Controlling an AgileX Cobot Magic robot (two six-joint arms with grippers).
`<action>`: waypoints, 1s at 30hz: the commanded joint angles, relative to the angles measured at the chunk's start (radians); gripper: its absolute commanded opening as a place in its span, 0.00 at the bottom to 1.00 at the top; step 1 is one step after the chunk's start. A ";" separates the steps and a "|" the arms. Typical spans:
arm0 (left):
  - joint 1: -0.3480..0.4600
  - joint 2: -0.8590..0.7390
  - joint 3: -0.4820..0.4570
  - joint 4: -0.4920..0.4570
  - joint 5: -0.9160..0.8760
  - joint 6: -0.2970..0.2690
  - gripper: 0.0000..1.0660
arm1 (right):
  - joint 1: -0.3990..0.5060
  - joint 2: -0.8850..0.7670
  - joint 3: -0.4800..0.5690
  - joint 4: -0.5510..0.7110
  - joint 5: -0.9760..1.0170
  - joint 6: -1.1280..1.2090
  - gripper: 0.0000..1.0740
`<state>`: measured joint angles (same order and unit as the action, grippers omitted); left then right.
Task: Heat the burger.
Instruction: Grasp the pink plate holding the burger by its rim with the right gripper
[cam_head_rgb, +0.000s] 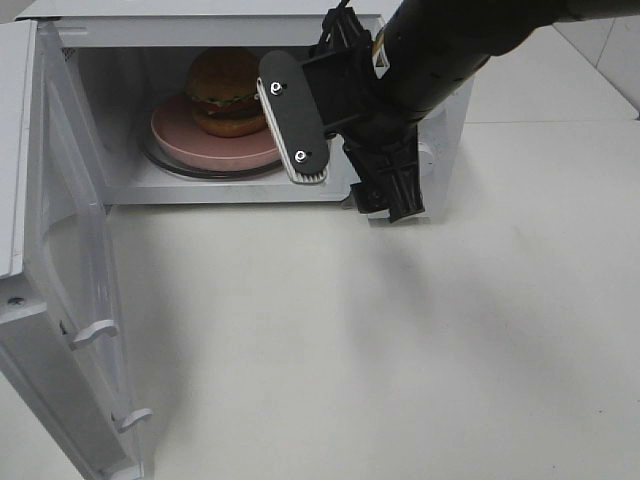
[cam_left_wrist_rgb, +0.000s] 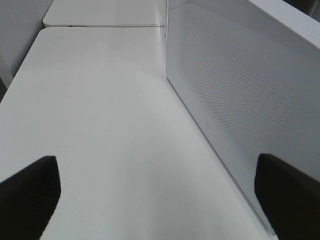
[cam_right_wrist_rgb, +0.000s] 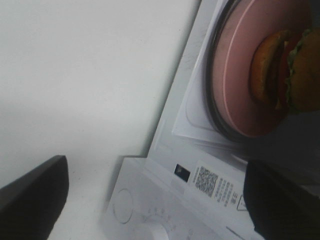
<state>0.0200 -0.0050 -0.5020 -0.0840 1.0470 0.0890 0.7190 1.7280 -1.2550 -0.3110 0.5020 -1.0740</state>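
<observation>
The burger (cam_head_rgb: 225, 90) sits upright on a round pink plate (cam_head_rgb: 180, 135) inside the open white microwave (cam_head_rgb: 200, 10). In the right wrist view the burger (cam_right_wrist_rgb: 280, 70) and the plate (cam_right_wrist_rgb: 235, 65) rest on the glass turntable. My right gripper (cam_head_rgb: 350, 190) hangs open and empty just in front of the right part of the oven's opening, clear of the plate. It also shows in the right wrist view (cam_right_wrist_rgb: 157, 200), with its fingertips far apart. My left gripper (cam_left_wrist_rgb: 160, 200) is open and empty, low over the table beside the door's dotted panel (cam_left_wrist_rgb: 240, 110). It is outside the high view.
The microwave door (cam_head_rgb: 60, 300) stands swung wide open at the left, reaching towards the front of the table (cam_head_rgb: 400, 350). The microwave's front panel with a dial (cam_right_wrist_rgb: 125, 205) lies close under my right gripper. A table seam (cam_left_wrist_rgb: 100, 26) runs behind.
</observation>
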 joint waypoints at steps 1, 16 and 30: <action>0.004 -0.020 0.003 -0.010 -0.012 -0.002 0.97 | 0.003 0.036 -0.030 -0.005 -0.023 0.012 0.85; 0.004 -0.020 0.003 -0.010 -0.012 -0.002 0.97 | 0.012 0.229 -0.178 0.017 -0.110 0.012 0.83; 0.004 -0.020 0.003 -0.010 -0.012 -0.002 0.97 | 0.011 0.397 -0.335 0.022 -0.112 0.012 0.81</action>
<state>0.0200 -0.0050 -0.5020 -0.0840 1.0470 0.0890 0.7300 2.1220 -1.5800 -0.2970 0.4010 -1.0730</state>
